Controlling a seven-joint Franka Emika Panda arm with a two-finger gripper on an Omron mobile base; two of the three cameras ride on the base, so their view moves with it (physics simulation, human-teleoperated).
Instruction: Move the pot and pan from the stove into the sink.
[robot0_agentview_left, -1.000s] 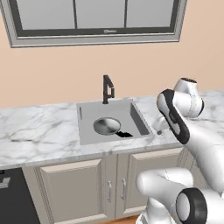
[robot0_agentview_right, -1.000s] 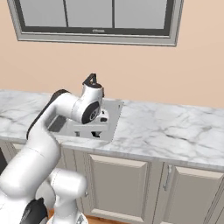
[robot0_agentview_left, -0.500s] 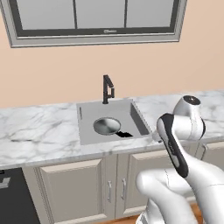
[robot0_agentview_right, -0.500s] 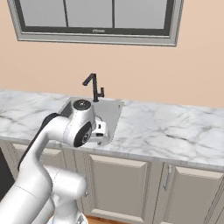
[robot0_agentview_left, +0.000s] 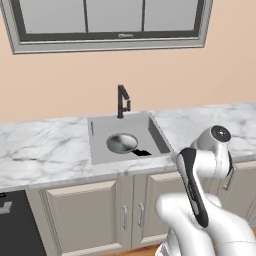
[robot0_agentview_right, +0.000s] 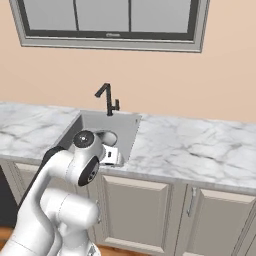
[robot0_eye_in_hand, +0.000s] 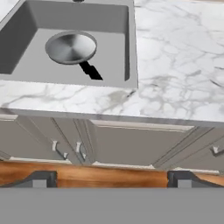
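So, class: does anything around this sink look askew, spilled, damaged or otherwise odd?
Nothing stands out. The pan lies flat in the sink, its black handle pointing toward the front right corner. The marble counter looks clean, the faucet stands upright, and the cabinet doors are shut.

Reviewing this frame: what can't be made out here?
- pan: right base view, the arm covers most of it.
- stove: left base view, cut by the left and bottom edges.
- faucet: hand view, cut by the top edge.
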